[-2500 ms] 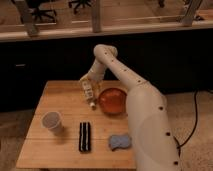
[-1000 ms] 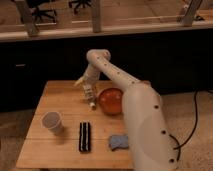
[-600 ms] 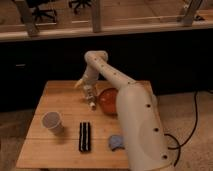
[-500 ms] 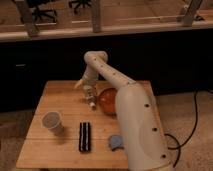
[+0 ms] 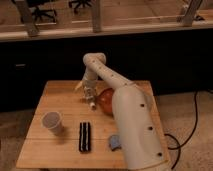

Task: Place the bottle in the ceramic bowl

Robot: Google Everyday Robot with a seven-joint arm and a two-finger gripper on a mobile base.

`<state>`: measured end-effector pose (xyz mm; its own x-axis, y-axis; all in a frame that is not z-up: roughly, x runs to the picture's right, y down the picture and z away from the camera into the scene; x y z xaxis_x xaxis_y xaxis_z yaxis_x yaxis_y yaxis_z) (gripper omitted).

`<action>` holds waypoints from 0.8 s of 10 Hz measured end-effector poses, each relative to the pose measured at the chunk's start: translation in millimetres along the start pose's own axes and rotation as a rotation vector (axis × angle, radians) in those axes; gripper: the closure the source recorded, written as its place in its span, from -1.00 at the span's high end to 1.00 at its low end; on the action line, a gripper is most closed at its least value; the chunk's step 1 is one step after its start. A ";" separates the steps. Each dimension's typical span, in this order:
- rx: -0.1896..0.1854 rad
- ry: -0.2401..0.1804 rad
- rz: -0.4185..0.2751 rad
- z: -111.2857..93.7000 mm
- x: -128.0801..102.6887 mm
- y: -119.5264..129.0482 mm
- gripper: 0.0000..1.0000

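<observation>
The bottle, small and pale with a white cap, stands tilted on the wooden table, just left of the orange-red ceramic bowl. My gripper hangs from the bent white arm right above and against the bottle's upper end. Its fingers look spread, so it is open, and I cannot tell whether they touch the bottle. The arm covers the bowl's right side.
A whitish paper cup stands at the front left. A black flat bar lies near the front edge, and a blue-grey lump sits beside the arm's base. A dark wall runs behind the table.
The arm has swung left and the gripper has come slightly down and left onto the bottle's top. Bottle and bowl stay in place.
</observation>
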<state>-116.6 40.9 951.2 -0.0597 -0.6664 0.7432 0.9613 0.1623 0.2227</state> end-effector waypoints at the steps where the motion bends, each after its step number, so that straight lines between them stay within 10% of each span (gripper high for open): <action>1: -0.003 -0.003 0.000 1.3 -0.1 0.8 0.60; 8: -0.035 -0.031 0.000 16.5 0.0 4.5 0.60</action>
<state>-116.7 53.7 962.6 -0.0678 -0.6431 0.7628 0.9699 0.1366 0.2014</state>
